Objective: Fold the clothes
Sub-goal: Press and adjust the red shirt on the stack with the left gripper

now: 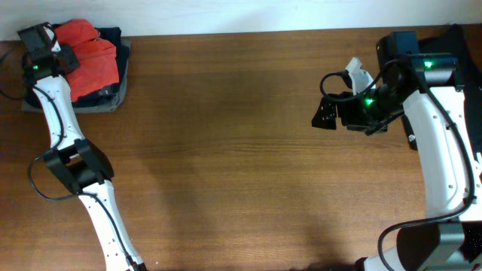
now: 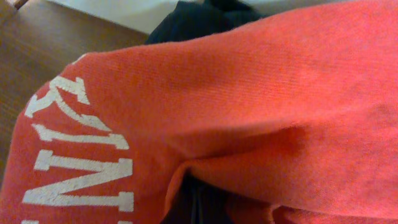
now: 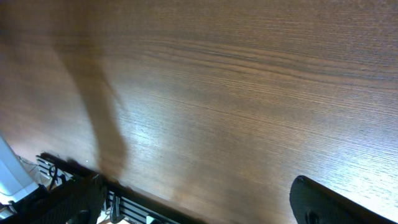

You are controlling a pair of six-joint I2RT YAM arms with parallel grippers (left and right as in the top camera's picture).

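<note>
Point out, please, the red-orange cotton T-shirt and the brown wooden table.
Red-orange cotton T-shirt (image 1: 98,64), overhead view, on its crumpled middle.
Brown wooden table (image 1: 241,150), overhead view, on its bare centre.

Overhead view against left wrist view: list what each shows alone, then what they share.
Overhead only: the right hand, open over the table. Left wrist only: the white lettering printed on the fabric, seen close up. Shared: the red-orange T-shirt lying on dark garments, and some brown tabletop.
</note>
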